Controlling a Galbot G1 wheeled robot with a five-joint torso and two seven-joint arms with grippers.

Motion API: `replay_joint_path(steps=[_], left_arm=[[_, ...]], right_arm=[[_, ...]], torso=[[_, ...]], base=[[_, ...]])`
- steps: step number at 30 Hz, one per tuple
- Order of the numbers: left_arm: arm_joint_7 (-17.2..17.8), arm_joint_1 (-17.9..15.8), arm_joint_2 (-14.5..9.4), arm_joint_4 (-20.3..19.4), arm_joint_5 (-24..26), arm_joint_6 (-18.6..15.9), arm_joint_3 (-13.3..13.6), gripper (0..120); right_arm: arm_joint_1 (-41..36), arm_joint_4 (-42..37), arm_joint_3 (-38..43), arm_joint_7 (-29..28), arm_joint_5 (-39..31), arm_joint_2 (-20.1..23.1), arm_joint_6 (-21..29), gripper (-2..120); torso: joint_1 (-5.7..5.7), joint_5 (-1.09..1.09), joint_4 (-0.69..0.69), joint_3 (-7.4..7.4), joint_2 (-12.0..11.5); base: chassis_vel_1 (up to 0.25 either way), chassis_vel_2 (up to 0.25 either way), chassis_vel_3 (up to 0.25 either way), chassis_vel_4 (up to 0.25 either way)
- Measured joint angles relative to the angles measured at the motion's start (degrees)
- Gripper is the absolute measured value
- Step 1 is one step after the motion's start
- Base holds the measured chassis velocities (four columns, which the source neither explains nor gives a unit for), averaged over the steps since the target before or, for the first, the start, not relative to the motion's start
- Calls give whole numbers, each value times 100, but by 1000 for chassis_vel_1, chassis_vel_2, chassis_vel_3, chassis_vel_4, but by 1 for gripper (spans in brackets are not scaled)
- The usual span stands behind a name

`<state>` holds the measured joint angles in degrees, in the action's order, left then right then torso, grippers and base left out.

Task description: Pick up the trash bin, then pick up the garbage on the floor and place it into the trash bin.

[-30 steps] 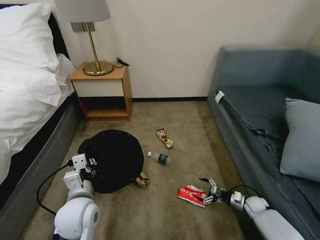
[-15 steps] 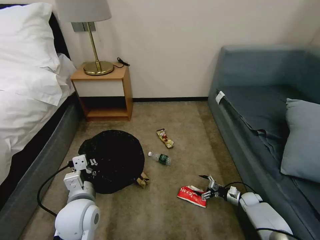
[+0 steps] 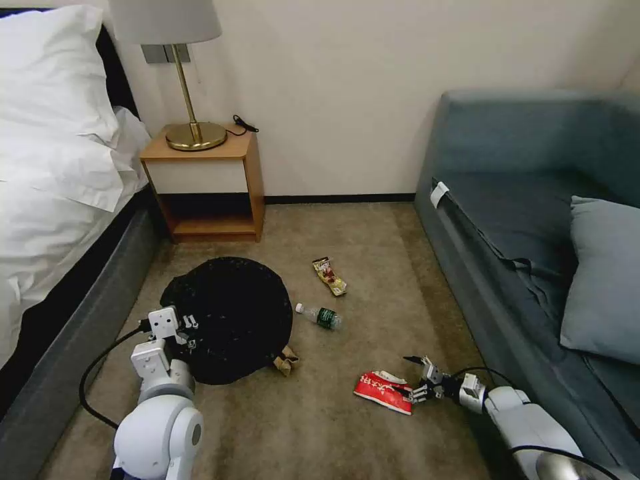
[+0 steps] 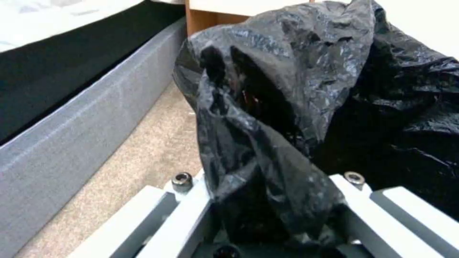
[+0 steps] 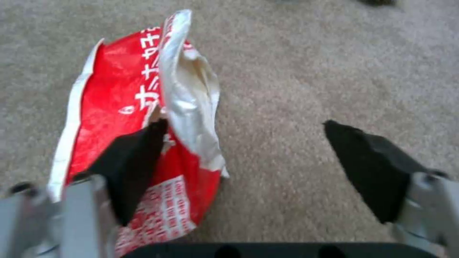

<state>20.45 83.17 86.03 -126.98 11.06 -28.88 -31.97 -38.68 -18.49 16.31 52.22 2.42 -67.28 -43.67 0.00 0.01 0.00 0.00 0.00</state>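
Head view: the trash bin (image 3: 230, 320) is held up above the carpet (image 3: 320, 427) at left centre, its black bag (image 3: 233, 307) covering it from above. The left gripper (image 3: 185, 331) is at the bin's near-left rim, clamped on the bag's folded edge. To the right of the bin lie a small clear bottle (image 3: 320, 315) with a green label and, farther off, a brown-yellow snack wrapper (image 3: 329, 276). A crumpled brown paper bag (image 3: 285, 361) pokes out at the bin's near-right edge, lying on the carpet below it. Nearer and to the right, the red-white snack packet (image 3: 383, 391) lies flat on the carpet; the right gripper (image 3: 412, 381) is at the packet's right end, fingers spread apart. A bed (image 3: 60, 200) stands at left, a nightstand (image 3: 207, 180) with a lamp (image 3: 183, 80) at the far wall, and a sofa (image 3: 533, 220) at right.

Left wrist view: the left gripper (image 4: 272, 218) is closed onto a bunched fold of the black bag (image 4: 296, 93), which rises up between its fingers. The bed's grey base (image 4: 81, 118) runs alongside.

Right wrist view: the right gripper (image 5: 244, 172) is wide open and holds nothing. One fingertip (image 5: 136, 157) rests over the red-white snack packet (image 5: 114, 100), at its crumpled white edge; the other fingertip (image 5: 373, 161) is over bare carpet (image 5: 311, 64), well apart from the packet.
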Motion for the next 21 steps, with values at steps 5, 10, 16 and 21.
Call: replay_joint_path(steps=[5, 10, 16, 21], left_arm=[[10, -69, -13, 15, -8, -27, 12, 5], [13, -66, -9, 19, -6, -33, 24, 5], [15, -45, 16, 46, -9, -34, 47, 5], [18, -42, 19, 55, -11, -34, 45, 5]], right_arm=[[-17, -6, 14, -6, -12, 52, 25, 61], [1, -15, 17, -11, -17, 60, 29, 49], [3, -22, 22, -16, -22, 59, 29, 26], [-14, -36, 27, -25, -26, 60, 30, 6]], torso=[[0, -1, 0, 0, 0], [0, -1, 0, 0, 0], [0, -1, 0, 0, 0], [0, -2, 0, 0, 0]], base=[[0, 0, 0, 0], [0, 0, 0, 0], [0, 0, 0, 0], [0, 0, 0, 0]])
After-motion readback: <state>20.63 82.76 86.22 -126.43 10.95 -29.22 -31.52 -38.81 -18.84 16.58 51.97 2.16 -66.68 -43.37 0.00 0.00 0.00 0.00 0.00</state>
